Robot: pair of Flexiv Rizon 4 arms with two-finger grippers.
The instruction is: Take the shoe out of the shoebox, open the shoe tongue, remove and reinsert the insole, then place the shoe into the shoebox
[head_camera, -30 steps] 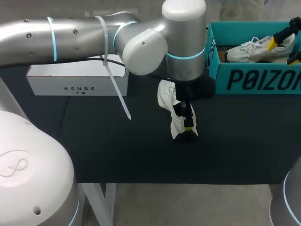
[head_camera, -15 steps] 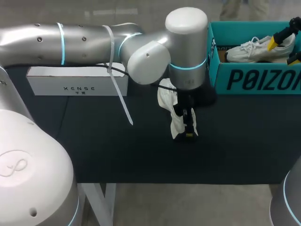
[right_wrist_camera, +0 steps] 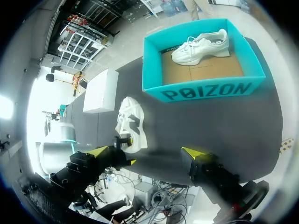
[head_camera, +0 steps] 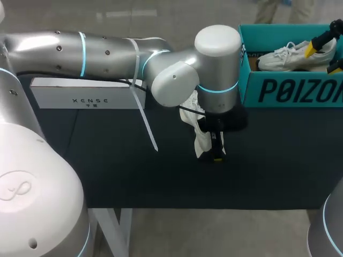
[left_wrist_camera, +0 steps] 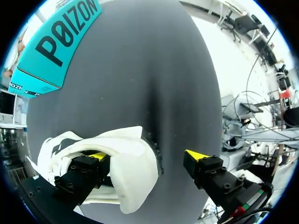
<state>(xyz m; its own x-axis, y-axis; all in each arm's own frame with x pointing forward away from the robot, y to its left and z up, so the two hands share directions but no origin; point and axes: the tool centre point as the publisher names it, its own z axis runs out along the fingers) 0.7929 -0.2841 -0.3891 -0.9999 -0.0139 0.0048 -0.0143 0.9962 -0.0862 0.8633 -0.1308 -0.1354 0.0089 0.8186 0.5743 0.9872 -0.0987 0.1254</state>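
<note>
1. Black counter (head_camera: 134,171); shoe (head_camera: 202,136) sits just in front of the shoebox (head_camera: 289,91).
2. Left jaws spread: one finger inside the shoe, the other outside.
3. Right jaws spread, above the counter.
4. Advice: pinch the tongue only, then fold it back slowly.

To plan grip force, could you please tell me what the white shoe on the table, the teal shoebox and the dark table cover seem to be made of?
White shoe on the table: probably soft synthetic fabric, matt; its upper sags and folds. Teal shoebox: cardboard, printed outside, bare brown inside. Dark table cover: perhaps cloth or mat, matt.
</note>
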